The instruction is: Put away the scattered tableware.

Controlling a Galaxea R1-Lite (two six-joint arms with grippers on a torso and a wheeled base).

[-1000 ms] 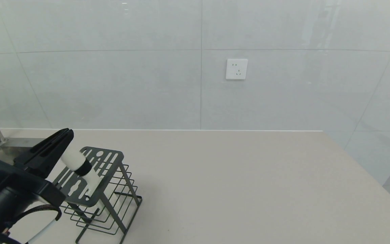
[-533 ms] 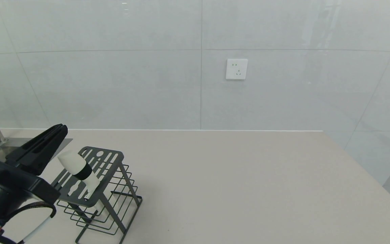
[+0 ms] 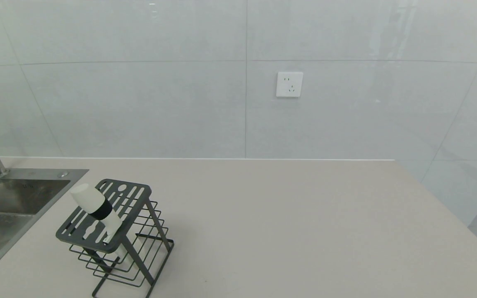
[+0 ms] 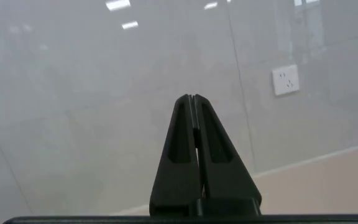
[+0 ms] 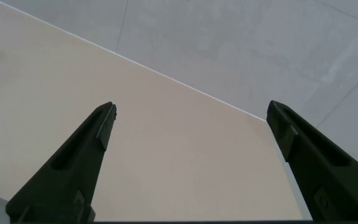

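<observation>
Since the white-handled utensil (image 3: 92, 200) already stands slotted in the rack (image 3: 139, 194) on the table (image 3: 284, 227) beside the sink (image 3: 10, 198), I judge this placement done. I see no other stray piece on the table. My left jaws are clenched empty and my right jaws are spread wide, both apart from the utensil.

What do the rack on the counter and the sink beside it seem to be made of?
Rack: probably metal with a matte dark grey coating, shown by its thin wire bars and flat slotted plate. Sink: likely brushed stainless steel, shown by the grey sheen and soft reflections on its walls.
</observation>
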